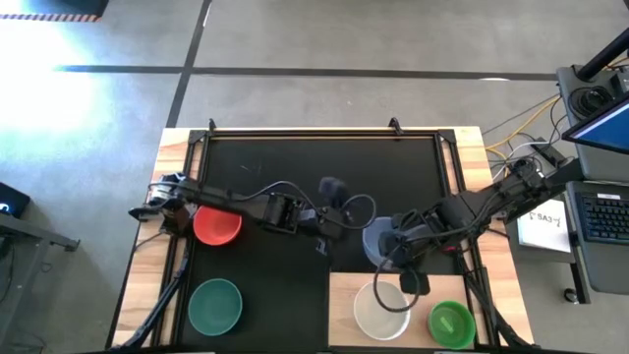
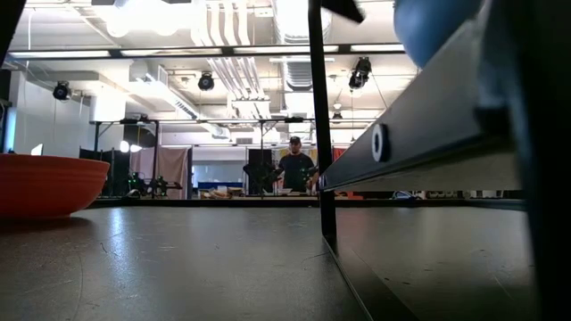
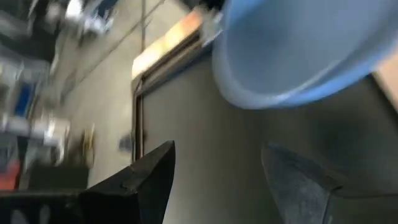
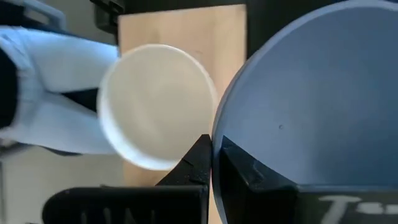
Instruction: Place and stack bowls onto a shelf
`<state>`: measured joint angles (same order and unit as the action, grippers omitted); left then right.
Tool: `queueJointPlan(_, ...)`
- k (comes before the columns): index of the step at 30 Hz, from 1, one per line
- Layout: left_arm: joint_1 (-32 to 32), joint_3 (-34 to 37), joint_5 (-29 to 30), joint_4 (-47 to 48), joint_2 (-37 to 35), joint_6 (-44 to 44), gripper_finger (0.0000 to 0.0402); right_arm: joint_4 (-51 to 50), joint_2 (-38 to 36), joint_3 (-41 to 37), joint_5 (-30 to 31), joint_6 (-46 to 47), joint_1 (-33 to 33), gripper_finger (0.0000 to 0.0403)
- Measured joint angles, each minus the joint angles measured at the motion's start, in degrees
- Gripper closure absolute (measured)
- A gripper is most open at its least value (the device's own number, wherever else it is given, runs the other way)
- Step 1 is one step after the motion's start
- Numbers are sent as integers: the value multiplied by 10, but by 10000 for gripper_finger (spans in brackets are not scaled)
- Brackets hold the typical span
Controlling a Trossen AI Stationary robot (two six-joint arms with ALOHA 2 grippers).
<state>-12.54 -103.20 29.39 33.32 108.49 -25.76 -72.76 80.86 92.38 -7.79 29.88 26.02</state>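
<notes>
My right gripper is shut on a periwinkle bowl, held over the black mat just beyond the shelf's far edge. The shelf is a light wooden board at the near right. A white bowl and a small green bowl rest on it on their bases. My left gripper stands open beside the periwinkle bowl, with nothing between its fingers. A red bowl and a teal-green bowl sit on the mat at the left. My right gripper pinches the periwinkle bowl's rim between its two fingers, one on each face of the wall. The fingers slant downward at it from the table's right side. The bowl hangs lifted clear of the mat.
A black frame rail stands upright on the mat in the low view. The pale table edges flank the mat. A desk with a keyboard and cables stands off the table's right. A person stands far back in the room.
</notes>
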Motion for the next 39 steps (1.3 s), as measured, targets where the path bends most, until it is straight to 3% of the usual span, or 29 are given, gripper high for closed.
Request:
queueJointPlan(7, 9, -2, 62, 130, -1, 177, 183, 62, 16, 0, -2, 42, 58, 395)
queueJointPlan(11, 10, -2, 130, 194, -2, 272, 189, 105, 28, 1, 3, 43, 99, 395)
queueJointPlan(15, 11, -2, 143, 233, -3, 328, 195, 130, 50, 1, 13, 42, 138, 395)
queueJointPlan(24, 10, -2, 142, 242, -4, 373, 201, 133, 105, 1, 79, 20, 191, 394)
queueJointPlan(39, -8, -2, 116, 252, -4, 400, 201, 172, 174, 1, 80, -1, 211, 381)
